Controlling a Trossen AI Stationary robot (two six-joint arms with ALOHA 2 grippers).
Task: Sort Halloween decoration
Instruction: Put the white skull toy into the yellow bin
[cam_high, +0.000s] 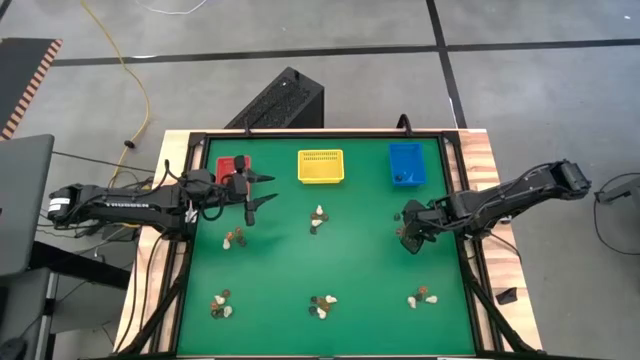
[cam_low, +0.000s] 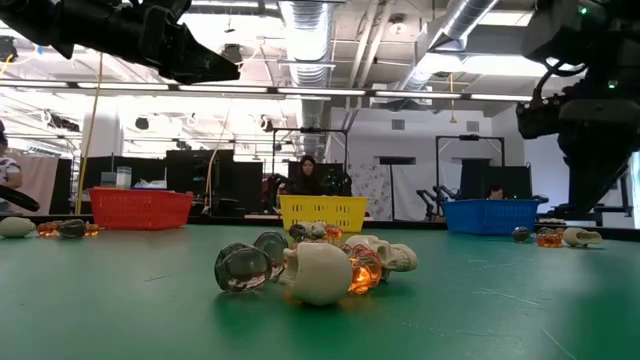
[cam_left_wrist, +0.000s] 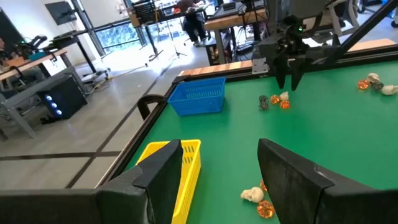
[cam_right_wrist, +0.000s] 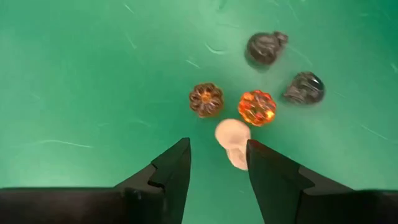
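Six small heaps of Halloween decoration (cam_high: 318, 219) lie scattered over the green table (cam_high: 330, 265): two near the middle row at about nine and twelve o'clock from the table's centre, three along the near edge at seven, six and five o'clock, and one at three o'clock under the right arm. Along the far edge stand a red bin (cam_high: 233, 168), a yellow bin (cam_high: 320, 166) and a blue bin (cam_high: 406, 164), the blue one with something dark inside. The right pincer (cam_right_wrist: 217, 163) hangs over the three o'clock heap, its fingers spread with nothing between them; below it lie a cream skull (cam_right_wrist: 233, 142), a bright orange pumpkin (cam_right_wrist: 257, 107), a brown pumpkin (cam_right_wrist: 206, 99) and two dark pieces (cam_right_wrist: 266, 47), all resting on the table, the skull just beside the orange pumpkin. The left pincer (cam_high: 262, 190) hovers at ten o'clock, next to the red bin, with fingers wide apart and empty. A person sits in the room beyond the table (cam_low: 306, 176).
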